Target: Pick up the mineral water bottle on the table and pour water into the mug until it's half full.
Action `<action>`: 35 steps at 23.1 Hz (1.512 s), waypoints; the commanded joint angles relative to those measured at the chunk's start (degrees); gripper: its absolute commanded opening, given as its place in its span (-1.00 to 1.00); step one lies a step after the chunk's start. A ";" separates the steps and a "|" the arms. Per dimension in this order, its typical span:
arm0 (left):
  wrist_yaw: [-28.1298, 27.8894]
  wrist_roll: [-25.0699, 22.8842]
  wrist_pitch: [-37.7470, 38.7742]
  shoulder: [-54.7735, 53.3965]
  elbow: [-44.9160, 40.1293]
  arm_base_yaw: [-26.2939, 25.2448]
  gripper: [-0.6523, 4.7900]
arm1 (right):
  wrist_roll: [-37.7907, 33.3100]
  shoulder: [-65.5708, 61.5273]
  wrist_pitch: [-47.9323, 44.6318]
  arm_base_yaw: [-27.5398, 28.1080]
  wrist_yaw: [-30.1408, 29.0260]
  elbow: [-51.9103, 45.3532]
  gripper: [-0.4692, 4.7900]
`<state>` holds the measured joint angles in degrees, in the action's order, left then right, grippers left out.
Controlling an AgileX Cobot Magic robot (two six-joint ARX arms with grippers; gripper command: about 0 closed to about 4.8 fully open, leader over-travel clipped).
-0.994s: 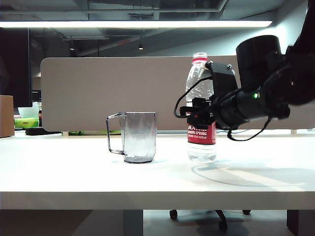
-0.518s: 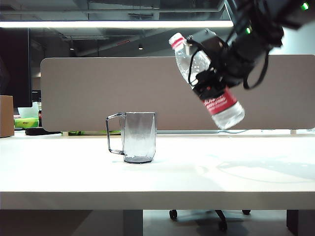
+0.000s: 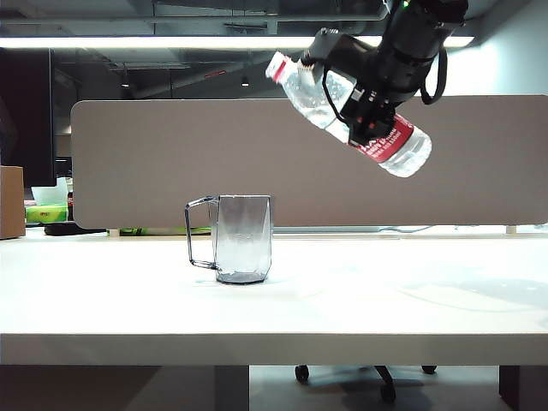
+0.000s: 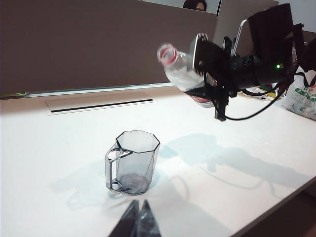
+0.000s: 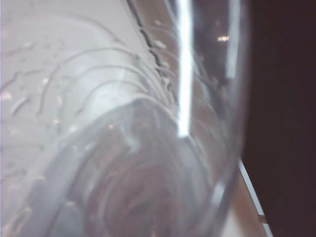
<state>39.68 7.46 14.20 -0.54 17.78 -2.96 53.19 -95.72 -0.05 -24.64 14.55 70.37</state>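
The mineral water bottle (image 3: 377, 128) hangs high above the table (image 3: 274, 308), steeply tilted, with its red-ringed neck (image 3: 279, 68) pointing left towards the space over the mug. My right gripper (image 3: 364, 120) is shut on the bottle at its red label. In the right wrist view the clear bottle (image 5: 123, 148) fills the picture and hides the fingers. The grey-tinted mug (image 3: 241, 248) stands upright on the table, handle to the left, below and left of the neck. In the left wrist view my left gripper (image 4: 139, 210) is shut and empty, just short of the mug (image 4: 133, 160).
A long beige partition (image 3: 171, 163) runs behind the table. A cardboard box (image 3: 10, 201) sits at the far left. The left wrist view shows a cable slot (image 4: 98, 104) in the table near the partition and a plastic bag (image 4: 301, 96) beyond the right arm.
The right gripper has lifted the bottle off the table, carried it up, and rolled it from upright to steeply tilted, neck to the left. Mug and left gripper have not moved.
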 commanded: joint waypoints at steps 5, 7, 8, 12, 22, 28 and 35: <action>0.09 -0.15 -0.52 -0.04 0.13 0.09 -0.78 | 12.31 -3.26 -1.92 -0.76 2.71 0.94 -0.14; 0.07 -0.15 -0.50 -0.07 0.13 0.09 -0.78 | 13.20 -4.31 -1.88 -1.18 4.15 1.31 -0.14; 0.15 -0.15 -0.50 -0.04 0.13 0.09 -0.78 | 14.03 -5.16 -1.97 -1.62 5.25 1.57 -0.14; 0.15 -0.15 -0.48 -0.04 0.13 0.09 -0.78 | 17.81 -7.06 -2.05 -2.43 6.38 2.08 -0.14; 0.17 -0.15 -0.31 -0.02 0.13 0.09 -0.78 | 23.80 -9.14 -4.52 -4.68 13.18 2.05 -0.13; 0.20 -0.15 -0.02 -0.04 0.13 0.09 -0.78 | 24.92 -9.14 -4.50 -4.70 19.98 2.05 -0.13; 0.20 -0.15 -0.02 -0.04 0.13 0.09 -0.78 | 27.98 -9.11 -4.74 -4.83 24.30 2.05 -0.10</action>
<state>39.68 7.46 14.41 -0.56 17.78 -2.96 80.18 -105.71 -2.11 -29.26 38.17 71.77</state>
